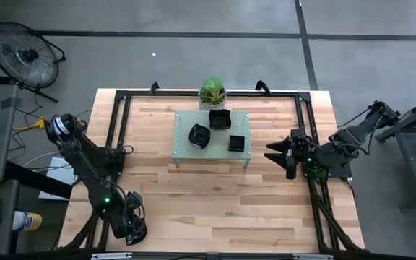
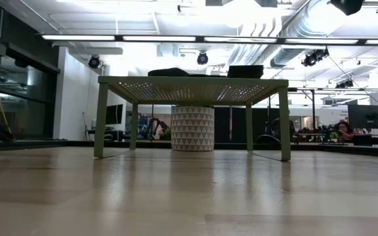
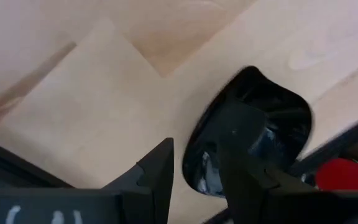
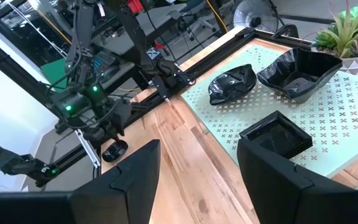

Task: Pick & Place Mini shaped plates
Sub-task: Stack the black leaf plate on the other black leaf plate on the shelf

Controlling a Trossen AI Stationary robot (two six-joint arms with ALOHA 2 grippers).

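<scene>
A: Left gripper (image 3: 194, 177) first, jaws straddling the rim of a glossy black mini plate (image 3: 253, 130), one finger (image 3: 244, 155) over the dish, the other outside on the wood. Clamped or just around it? Can't tell from the wrist cam

B: And from overhead that's down at the near-left corner of the table (image 1: 230, 202), left gripper (image 1: 132, 227) low by the black frame rail, well apart from the rack

A: Right. Over to the right gripper (image 4: 197, 171), jaws spread wide, nothing btwn them, just bare planks below

B: High view has the right gripper (image 1: 286, 153) hovering at the right side of the table, just beside the pale green rack (image 1: 186, 126), pointing toward it

A: On the rack, three black dishes: a crumpled leaf-like one (image 1: 199, 136) on the left, a deep angular one (image 1: 219, 118) at the back, a flat square one (image 1: 237, 142) to the right

B: Potted plant (image 1: 212, 92) sits behind the rack at the far edge. Low cam shows the rack on its legs w/ the patterned pot (image 2: 192, 128) behind & dark dish tops poking over the deck
</scene>
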